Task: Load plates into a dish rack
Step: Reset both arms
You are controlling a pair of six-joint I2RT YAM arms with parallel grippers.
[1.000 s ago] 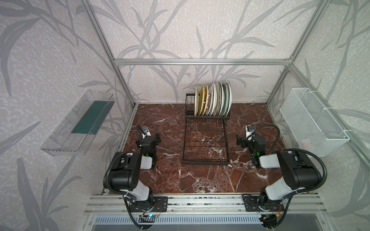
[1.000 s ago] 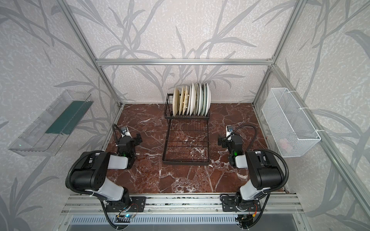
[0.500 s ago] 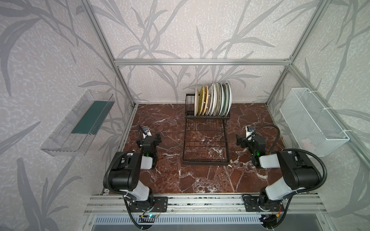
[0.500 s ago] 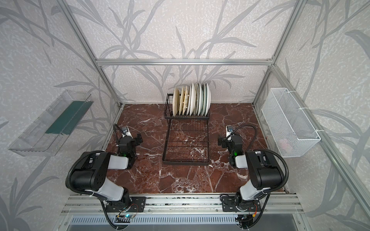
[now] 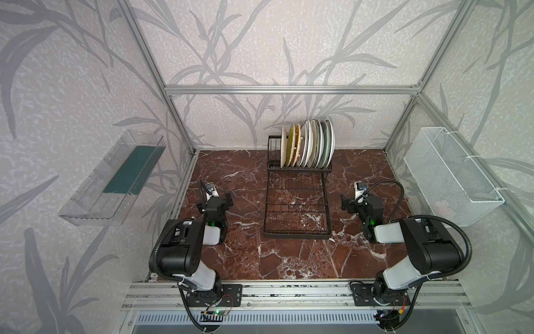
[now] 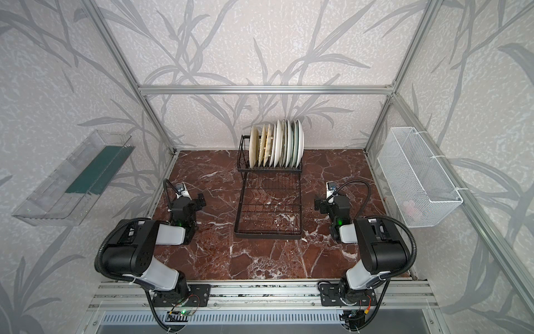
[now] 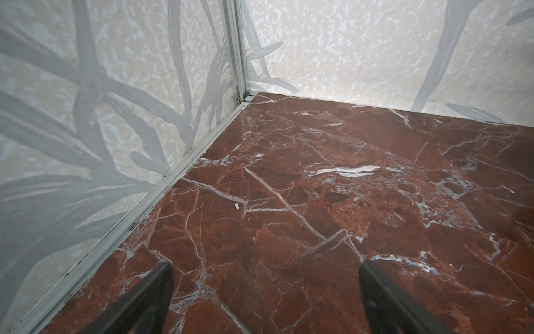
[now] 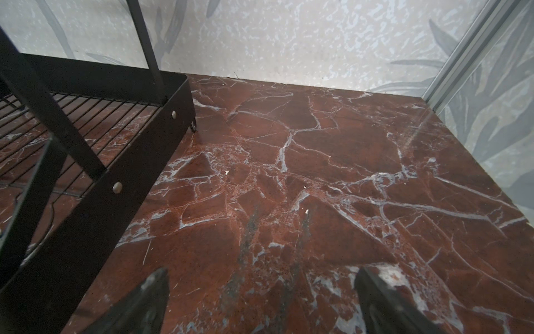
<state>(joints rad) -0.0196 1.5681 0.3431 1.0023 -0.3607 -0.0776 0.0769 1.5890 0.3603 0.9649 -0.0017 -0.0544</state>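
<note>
Nothing had moved: the plates (image 5: 310, 144) filled the dish rack (image 5: 296, 235) at twelve o'clock, left gripper (image 7: 265, 266) and right gripper (image 8: 261, 271) gaped empty, loading apparently finished

Black dish rack (image 5: 296, 202), red-veined marble table (image 5: 239, 176)

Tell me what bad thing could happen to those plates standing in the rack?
1. The plates stand on edge, packed close in the raised basket of the dish rack; a bump might rattle or chip them.
2. The open right tool sits low beside the rack's lower tray, so a sideways swing could knock it.
</note>
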